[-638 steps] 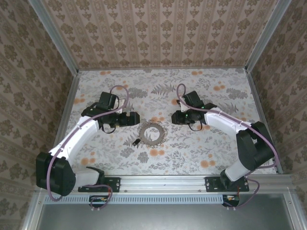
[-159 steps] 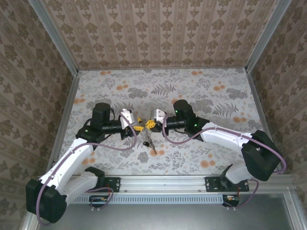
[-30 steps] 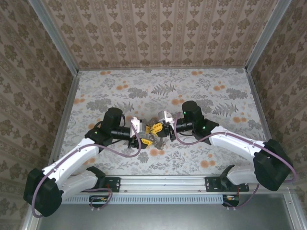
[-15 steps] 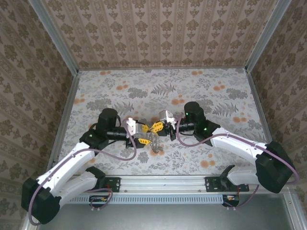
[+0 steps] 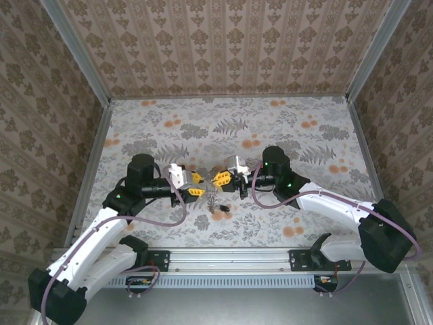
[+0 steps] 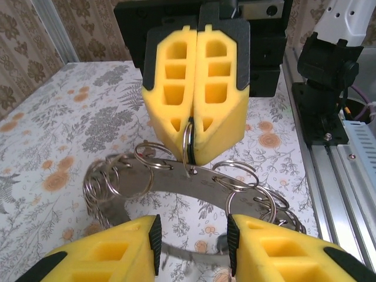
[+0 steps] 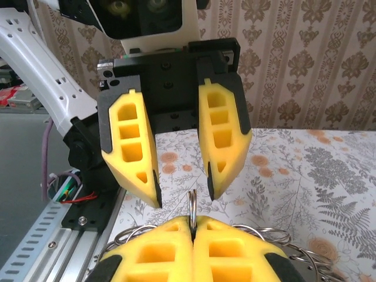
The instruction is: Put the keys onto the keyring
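Grey-beige metal, the keyring (image 6: 164,170) hung pinched in the clenched right gripper (image 6: 194,157), at 12 o'clock from the released left gripper (image 6: 191,242), its band running 9-to-3 across the left wrist view.

The keyring (image 5: 214,199) hangs from the right gripper (image 5: 216,181), facing the left gripper (image 5: 197,186), above the table (image 5: 304,135).

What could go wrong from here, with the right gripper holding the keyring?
The right gripper pinches the keyring by one thin wire loop at its fingertips, so the hanging coil could slip out or swing. The left gripper is open and empty close in front; closing here may snag neighbouring loops.
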Robot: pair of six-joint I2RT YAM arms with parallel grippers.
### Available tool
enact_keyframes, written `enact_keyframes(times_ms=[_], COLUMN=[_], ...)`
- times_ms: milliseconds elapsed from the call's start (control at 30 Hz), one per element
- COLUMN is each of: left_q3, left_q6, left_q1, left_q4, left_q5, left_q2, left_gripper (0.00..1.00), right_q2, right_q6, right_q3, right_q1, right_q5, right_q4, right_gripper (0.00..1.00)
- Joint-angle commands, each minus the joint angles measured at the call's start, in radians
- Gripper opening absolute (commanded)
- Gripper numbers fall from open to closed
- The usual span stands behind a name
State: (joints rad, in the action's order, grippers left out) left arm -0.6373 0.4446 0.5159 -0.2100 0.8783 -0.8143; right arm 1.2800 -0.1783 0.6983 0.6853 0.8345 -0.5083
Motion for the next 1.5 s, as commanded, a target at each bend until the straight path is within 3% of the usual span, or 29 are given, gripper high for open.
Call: enact_keyframes(times_ms=[0, 400, 467, 667, 900, 967, 1033, 1100, 1267, 1467], left_q3=[-0.040, -0.085, -0.093, -0.102, -0.110, -0.118, -0.138, -0.169, -0.265, -0.376], left_q6=[-0.016, -0.052, -0.052, -0.047, -0.029, -0.012, 0.014, 0.060, 0.171, 0.241], left_q1=[0.001, 0.039, 0.041, 0.042, 0.053, 0.053, 0.056, 0.064, 0.084, 0.123], left_q4=[0.009, 0.095, 0.097, 0.090, 0.081, 0.055, 0.004, -0.085, -0.309, -0.486], left_q5=[0.029, 0.042, 0.044, 0.063, 0.052, 0.048, 0.023, -0.025, -0.111, -0.149], left_q2=[-0.021, -0.101, -0.106, -0.138, -0.160, -0.161, -0.162, -0.160, -0.173, -0.238], left_gripper=[0.38, 0.37, 0.34, 0.13, 0.09, 0.00, 0.00, 0.00, 0.00, 0.00], right_q2=[0.000, 0.010, 0.007, 0.008, 0.005, 0.004, -0.003, -0.021, -0.064, -0.079], right_q6=[0.008, -0.024, -0.033, -0.038, -0.006, -0.006, -0.025, -0.068, -0.209, -0.312], right_q3=[0.001, 0.010, 0.009, 0.000, -0.006, -0.006, -0.005, -0.002, 0.004, 0.048], right_q1=[0.005, 0.008, 0.007, 0.013, 0.015, 0.015, 0.016, 0.016, 0.018, 0.043], right_q5=[-0.002, -0.018, -0.030, -0.068, -0.080, -0.078, -0.085, -0.102, -0.155, -0.228], right_q4=[-0.053, -0.021, -0.010, -0.018, -0.055, -0.047, -0.015, 0.046, 0.238, 0.385], right_gripper=[0.00, 0.00, 0.00, 0.00, 0.00, 0.00, 0.01, 0.11, 0.22, 0.28])
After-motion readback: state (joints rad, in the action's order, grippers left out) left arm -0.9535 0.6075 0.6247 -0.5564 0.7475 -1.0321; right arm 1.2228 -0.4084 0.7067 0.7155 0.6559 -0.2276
